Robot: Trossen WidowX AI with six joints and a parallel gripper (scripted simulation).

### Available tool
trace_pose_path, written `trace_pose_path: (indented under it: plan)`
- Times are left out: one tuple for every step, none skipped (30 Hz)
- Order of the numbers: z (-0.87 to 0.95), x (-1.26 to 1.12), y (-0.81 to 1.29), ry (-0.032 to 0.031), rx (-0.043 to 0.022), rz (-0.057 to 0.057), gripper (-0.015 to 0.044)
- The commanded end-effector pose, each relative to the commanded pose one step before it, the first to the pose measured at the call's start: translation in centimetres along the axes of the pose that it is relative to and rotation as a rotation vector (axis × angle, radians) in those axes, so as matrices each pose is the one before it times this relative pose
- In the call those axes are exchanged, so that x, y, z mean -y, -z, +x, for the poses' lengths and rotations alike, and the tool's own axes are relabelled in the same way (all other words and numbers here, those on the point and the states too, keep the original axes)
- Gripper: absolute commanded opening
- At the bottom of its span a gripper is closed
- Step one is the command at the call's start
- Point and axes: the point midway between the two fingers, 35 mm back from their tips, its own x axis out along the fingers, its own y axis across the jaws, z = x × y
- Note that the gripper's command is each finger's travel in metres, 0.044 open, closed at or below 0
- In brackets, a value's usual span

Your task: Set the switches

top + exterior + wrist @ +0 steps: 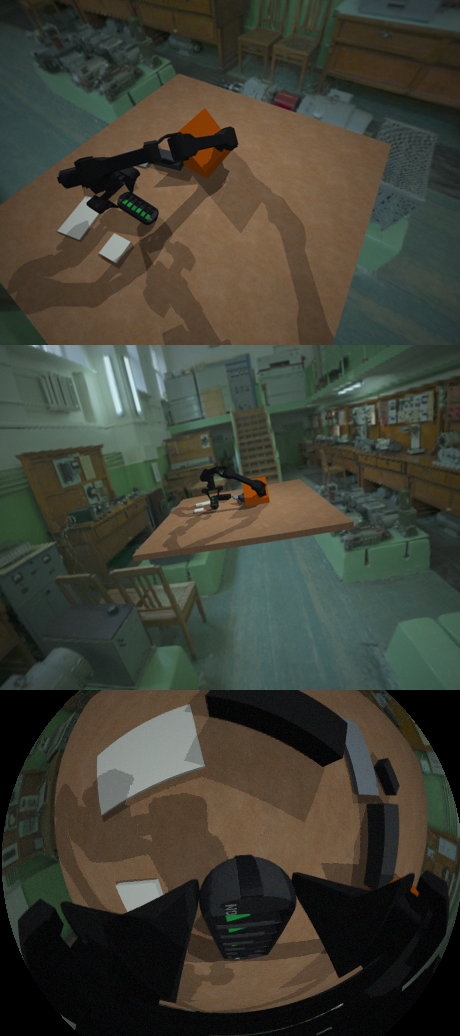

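Above counter (260,167) (297,508) (270,820), end effector (123,199) (213,495) (246,882) holds switch box (137,208) (214,502) (272,882) by sides, near upper end; probably stiff, smooth; best grip there.

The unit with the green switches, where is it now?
The unit is between the pincer's fingers, near the two white blocks in the top view.

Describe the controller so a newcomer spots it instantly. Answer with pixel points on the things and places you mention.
On the brown bench (297,167) (289,512) (270,825), follow the black arm (126,159) (237,476) from the orange block (205,120) (256,497) (414,890) to its gripper (123,199) (213,494) (246,882). The controller (137,207) (214,502) (247,890) is the dark, round-ended unit between the fingertips. Its green-marked switches set it apart from the plain white slabs (80,219) (202,504) (150,760) nearby.
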Motion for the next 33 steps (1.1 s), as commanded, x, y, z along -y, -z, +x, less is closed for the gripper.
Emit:
trace_pose_path:
  plan:
    - [1.377,0.075,0.537,0.01953,-0.02282,0.0041,0.0338]
    - [0.07,0.0,-0.031,-0.00001,-0.00001,0.0,0.0338]
    - [0.07,0.0,-0.031,-0.00001,-0.00001,0.0,0.0338]
    - [0.07,0.0,-0.031,-0.00001,-0.00001,0.0,0.0338]
    - [0.07,0.0,-0.03,-0.00001,-0.00001,0.0,0.0338]
    - [0.07,0.0,-0.03,-0.00001,-0.00001,0.0,0.0338]
    - [0.071,0.0,-0.029,-0.00001,-0.00001,0.0,0.0338]
    - [0.071,0.0,-0.028,-0.00001,-0.00001,0.0,0.0338]
    - [0.071,0.0,-0.028,-0.00001,-0.00002,0.0,0.0338]
    - [0.072,0.0,-0.028,-0.00001,-0.00002,0.0,0.0338]
    - [0.071,0.0,-0.028,-0.00001,-0.00002,0.0,0.0338]
    - [0.071,0.0,-0.027,-0.00001,-0.00002,0.0,0.0338]
    - [0.072,0.0,-0.026,-0.00001,-0.00002,0.0,0.0338]
    - [0.072,0.0,-0.026,-0.00001,-0.00002,0.0,0.0338]
    - [0.073,0.0,-0.026,-0.00001,-0.00002,0.0,0.0338]
    - [0.073,0.0,-0.025,-0.00001,-0.00002,0.0,0.0338]
    - [0.073,0.0,-0.025,-0.00001,-0.00002,0.0,0.0338]
    - [0.072,0.0,-0.024,-0.00001,-0.00002,0.0,0.0338]
    - [0.073,0.0,-0.024,-0.00001,-0.00002,0.0,0.0338]
    - [0.073,0.0,-0.023,-0.00001,-0.00002,0.0,0.0338]
    - [0.073,0.0,-0.023,-0.00001,-0.00002,0.0,0.0338]
    - [0.073,0.0,-0.023,-0.00001,-0.00002,0.0,0.0338]
    - [0.073,0.0,-0.023,-0.00001,-0.00002,0.0,0.0338]
    - [0.073,0.0,-0.021,-0.00001,-0.00002,0.0,0.0338]
    - [0.074,0.0,-0.021,-0.00001,-0.00002,0.0,0.0338]
    - [0.074,0.0,-0.02,-0.00001,-0.00002,0.0,0.0338]
    - [0.074,0.0,-0.02,-0.00001,-0.00002,0.0,0.0338]
    - [0.074,0.0,-0.02,-0.00001,-0.00002,0.0,0.0338]
    - [0.074,0.0,-0.02,-0.00001,-0.00002,0.0,0.0338]
    - [0.072,0.0,-0.019,-0.00001,-0.00002,0.0,0.0338]
    - [0.071,0.0,-0.018,-0.00001,-0.00002,0.0,0.0338]
    - [0.071,0.0,-0.018,-0.00001,-0.00002,0.0,0.0338]
    - [0.071,0.0,-0.018,-0.00001,-0.00002,0.0,0.0338]
